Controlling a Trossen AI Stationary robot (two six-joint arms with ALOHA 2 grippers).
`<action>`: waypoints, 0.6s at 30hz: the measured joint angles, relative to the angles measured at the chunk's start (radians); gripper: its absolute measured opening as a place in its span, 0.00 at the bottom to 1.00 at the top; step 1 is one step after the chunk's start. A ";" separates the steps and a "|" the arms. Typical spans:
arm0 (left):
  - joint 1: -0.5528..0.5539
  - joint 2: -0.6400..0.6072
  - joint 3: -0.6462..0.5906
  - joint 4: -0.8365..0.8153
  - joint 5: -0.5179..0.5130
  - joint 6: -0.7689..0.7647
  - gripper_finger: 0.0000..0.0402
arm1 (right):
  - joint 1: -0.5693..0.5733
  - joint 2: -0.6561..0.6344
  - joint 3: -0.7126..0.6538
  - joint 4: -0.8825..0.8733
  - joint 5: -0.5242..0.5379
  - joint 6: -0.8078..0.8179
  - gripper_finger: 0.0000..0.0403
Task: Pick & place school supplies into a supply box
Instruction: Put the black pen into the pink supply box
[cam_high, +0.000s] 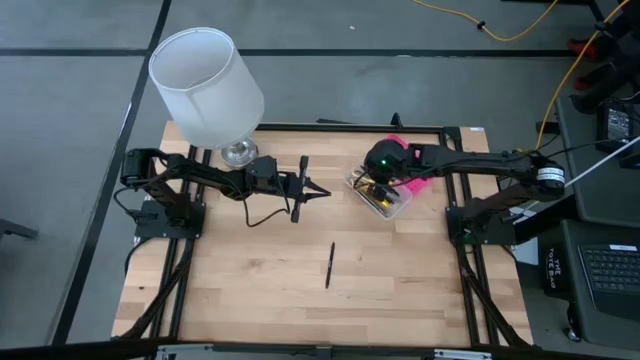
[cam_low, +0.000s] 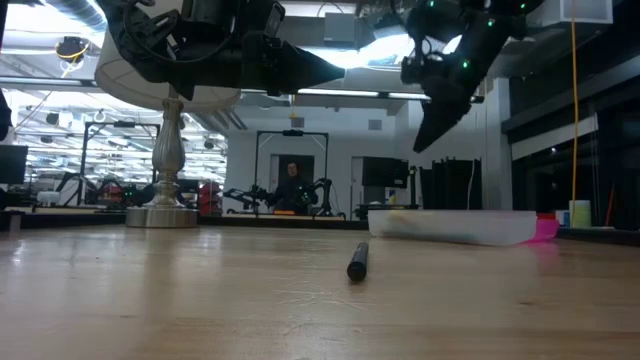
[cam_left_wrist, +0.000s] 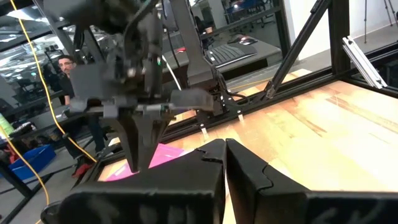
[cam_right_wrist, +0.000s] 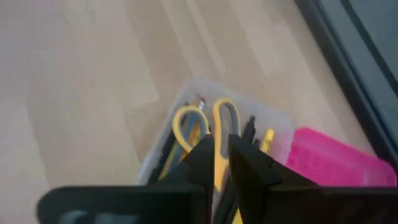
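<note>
— Where do we find the supply box?
— Taking the table as a clock face in the overhead view, we see it toward one o'clock, with the right gripper directly above it. Inside it we make out scissors among pens.
— And the rest?
— A lone pen lies on the boards near the centre, at about seven o'clock from the box and well apart from it. The lamp stands at eleven o'clock. The left gripper hangs between lamp and box, off the table.
</note>
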 joint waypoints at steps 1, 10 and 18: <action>0.000 0.000 0.000 0.000 0.000 0.000 0.02 | 0.009 -0.005 0.002 0.007 0.000 -0.007 0.12; 0.000 0.000 0.000 -0.003 0.000 0.000 0.01 | 0.122 -0.047 0.006 0.085 0.015 0.017 0.03; -0.038 0.000 0.000 -0.070 -0.048 -0.046 0.01 | 0.266 -0.055 -0.130 0.318 0.101 -0.005 0.02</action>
